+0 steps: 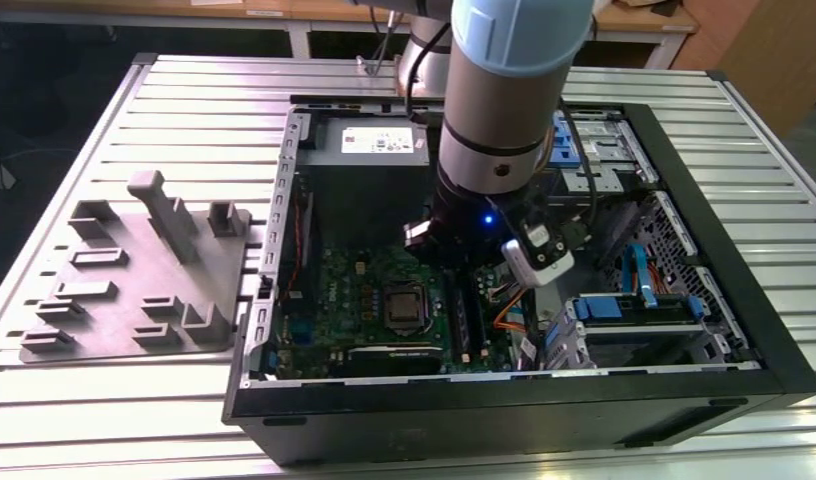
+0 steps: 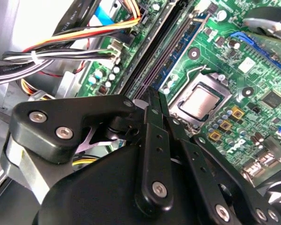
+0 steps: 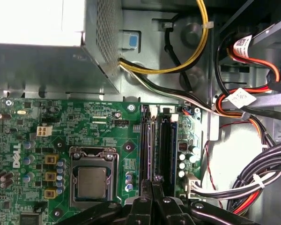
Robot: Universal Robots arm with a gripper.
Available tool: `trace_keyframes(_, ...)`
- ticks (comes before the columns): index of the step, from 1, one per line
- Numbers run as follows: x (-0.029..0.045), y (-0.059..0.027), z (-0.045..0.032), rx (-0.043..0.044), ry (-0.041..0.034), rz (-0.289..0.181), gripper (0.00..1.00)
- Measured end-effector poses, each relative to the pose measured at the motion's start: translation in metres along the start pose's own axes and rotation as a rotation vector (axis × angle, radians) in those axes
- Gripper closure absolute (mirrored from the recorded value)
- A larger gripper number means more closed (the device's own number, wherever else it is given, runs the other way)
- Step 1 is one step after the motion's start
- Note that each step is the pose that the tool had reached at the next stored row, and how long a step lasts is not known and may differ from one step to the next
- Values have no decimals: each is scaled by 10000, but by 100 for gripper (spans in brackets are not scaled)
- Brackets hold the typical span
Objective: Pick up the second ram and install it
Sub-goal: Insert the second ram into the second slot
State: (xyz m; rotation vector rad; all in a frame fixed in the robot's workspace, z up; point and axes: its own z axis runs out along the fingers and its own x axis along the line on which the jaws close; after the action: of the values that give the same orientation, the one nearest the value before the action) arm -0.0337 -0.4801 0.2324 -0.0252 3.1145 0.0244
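First wrist view shows us the gripper (image 3: 154,182) with its fingers pressed together, right over the long black memory slots (image 3: 152,140) on the green motherboard (image 3: 84,123).

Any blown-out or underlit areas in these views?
First wrist view: power-supply box clipped white, motherboard evenly lit. Second wrist view: white glare beside the cables, pincer dark in front. Exterior view: case interior dim beneath the arm.

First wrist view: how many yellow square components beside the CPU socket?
3 yellow squares in a row along the CPU socket: the far one, the middle one, and the one nearest the gripper, which may hide more.
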Motion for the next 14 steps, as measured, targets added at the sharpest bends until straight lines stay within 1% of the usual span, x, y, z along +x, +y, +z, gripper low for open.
trace_keyframes(2,-1,10,-1,20,0,11,89)
trace_keyframes(7,-1,11,-5,114,2,35,89)
trace_keyframes(14,-13,12,-3,117,0,102,89)
